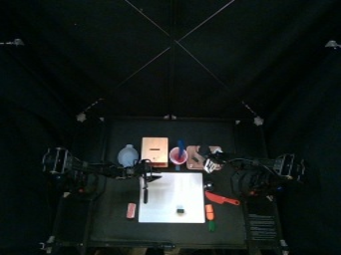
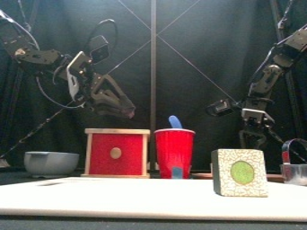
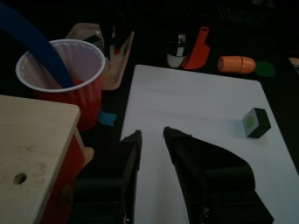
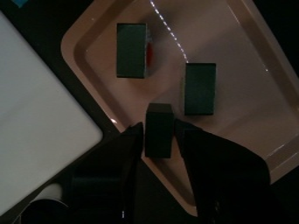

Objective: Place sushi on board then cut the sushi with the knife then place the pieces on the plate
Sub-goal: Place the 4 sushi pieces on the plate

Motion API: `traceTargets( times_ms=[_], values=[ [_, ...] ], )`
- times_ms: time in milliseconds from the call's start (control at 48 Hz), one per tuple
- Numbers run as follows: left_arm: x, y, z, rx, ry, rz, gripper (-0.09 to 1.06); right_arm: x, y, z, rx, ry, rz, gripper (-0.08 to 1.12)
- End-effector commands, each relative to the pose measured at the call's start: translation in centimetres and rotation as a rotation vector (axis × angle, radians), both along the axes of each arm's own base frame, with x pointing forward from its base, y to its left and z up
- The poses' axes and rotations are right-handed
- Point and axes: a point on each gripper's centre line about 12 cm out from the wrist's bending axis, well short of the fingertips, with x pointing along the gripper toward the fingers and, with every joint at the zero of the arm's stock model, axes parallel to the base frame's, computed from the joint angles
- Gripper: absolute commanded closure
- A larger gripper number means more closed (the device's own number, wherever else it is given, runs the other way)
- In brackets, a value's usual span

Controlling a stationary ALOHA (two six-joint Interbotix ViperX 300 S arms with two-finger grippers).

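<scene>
One dark green sushi piece with a pale green centre stands on the white board, also seen in the left wrist view. My right gripper hangs over the pink tray, shut on another sushi piece. Two more pieces lie in the tray. My left gripper hovers open and empty over the board's back left edge, beside the red cup. The blue knife stands in that cup. A red knife lies off the board's right side.
The wooden box with its red drawer front stands left of the cup, and a blue-grey bowl further left. An orange toy and a green toy lie near the red knife.
</scene>
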Motion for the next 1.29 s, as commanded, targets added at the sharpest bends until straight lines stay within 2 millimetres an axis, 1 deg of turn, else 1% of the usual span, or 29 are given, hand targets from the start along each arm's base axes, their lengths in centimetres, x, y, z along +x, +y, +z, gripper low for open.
traceTargets(
  times_ms=[21,104,208,333,458,542,708,792,938,1021,1292],
  values=[
    [0.2,0.1,0.5,0.001,-0.018,0.003,0.27,0.5,-0.2,1.4,-0.019,-0.037,0.003,0.31],
    [0.3,0.1,0.5,0.001,-0.02,0.003,0.27,0.5,-0.2,1.8,-0.019,-0.037,0.002,0.31],
    [0.2,0.1,0.5,0.001,-0.02,0.003,0.27,0.9,0.0,2.9,-0.029,-0.061,0.01,0.31],
    [0.3,0.1,0.6,0.001,-0.021,0.002,0.27,2.5,1.5,4.4,-0.033,-0.12,0.07,0.31],
    [0.4,0.0,0.7,0.001,-0.026,-0.001,0.27,4.7,4.7,5.7,-0.027,-0.175,0.187,0.31],
    [0.3,0.0,0.6,0.0,-0.022,-0.001,0.27,6.3,7.9,6.4,-0.034,-0.205,0.314,0.31],
    [0.3,0.1,0.6,0.001,-0.023,0.002,0.27,8.6,13.3,6.6,-0.004,-0.279,0.466,0.31],
    [0.3,0.1,0.6,0.0,-0.023,0.002,0.27,9.5,15.2,6.6,0.035,-0.318,0.485,0.31],
    [0.2,0.0,0.5,-0.005,-0.02,0.005,0.27,10.4,18.2,6.2,0.112,-0.343,0.5,0.31],
    [0.2,0.0,0.5,-0.01,-0.019,0.01,0.27,10.8,19.5,5.6,0.139,-0.334,0.512,0.31],
    [0.1,-0.1,0.2,-0.015,0.008,0.006,0.27,12.4,22.5,4.3,0.169,-0.311,0.557,0.31]
  ],
)
